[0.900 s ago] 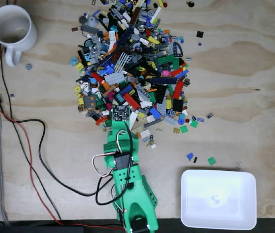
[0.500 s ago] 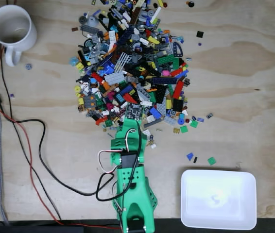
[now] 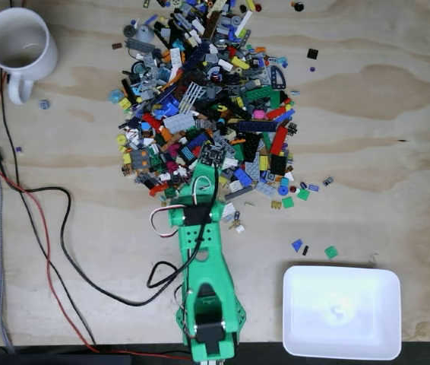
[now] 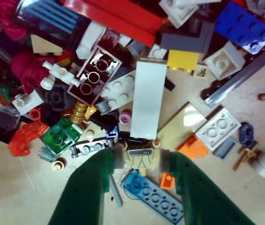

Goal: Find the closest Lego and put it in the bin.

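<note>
A big heap of mixed Lego [image 3: 207, 99] lies on the plywood table. My green arm reaches up from the bottom edge, and the gripper [image 3: 211, 156] is at the heap's near edge. In the wrist view the gripper [image 4: 141, 157] is open, with a green finger on each side of a small tan piece [image 4: 142, 158] and close to its sides. A long white tile [image 4: 147, 98] lies just beyond it, and a blue plate [image 4: 158, 199] lies under the fingers. The white bin [image 3: 306, 319] sits at the lower right, with nothing in it.
A white mug [image 3: 19, 42] stands at the top left. Black and red cables [image 3: 48, 228] run down the left side to the arm. Loose blue [image 3: 297, 245] and green [image 3: 330, 252] pieces lie between heap and bin.
The arm has stretched forward and swung slightly right. The gripper has gone from the heap's lower-left fringe further into its near edge.
</note>
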